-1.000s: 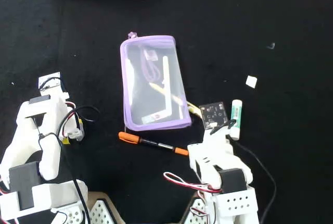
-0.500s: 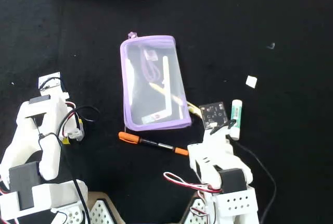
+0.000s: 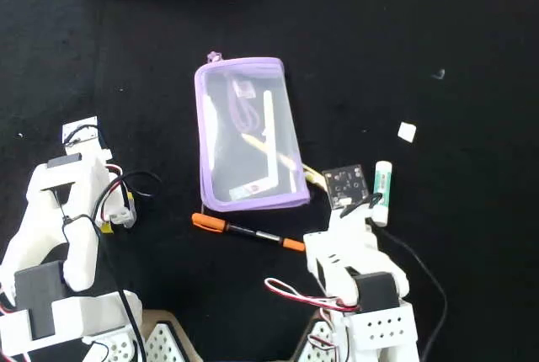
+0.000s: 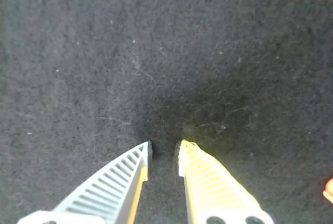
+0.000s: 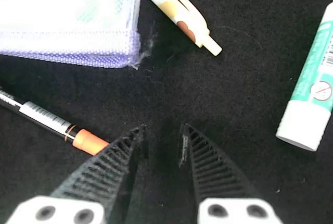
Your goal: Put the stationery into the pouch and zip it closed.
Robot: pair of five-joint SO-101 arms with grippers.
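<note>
A clear pouch with purple trim (image 3: 248,135) lies mid-table, holding several items; its corner (image 5: 67,21) shows in the right wrist view. A yellow spotted pen (image 3: 310,175) (image 5: 179,18) sticks out from the pouch's near right corner. An orange-tipped black pen (image 3: 247,231) (image 5: 49,125) lies on the cloth in front of the pouch. A white and green glue stick (image 3: 381,191) (image 5: 309,88) rests to the right. My right gripper (image 5: 162,138) hovers slightly open between the orange pen tip and the glue stick, holding nothing. My left gripper (image 4: 164,153) is slightly open over bare cloth.
The black cloth (image 3: 438,42) covers the whole table. A small white scrap (image 3: 407,132) lies at the right. A white camera board with its cable sits on the left arm (image 3: 59,227). The right arm (image 3: 358,269) stands at the near edge.
</note>
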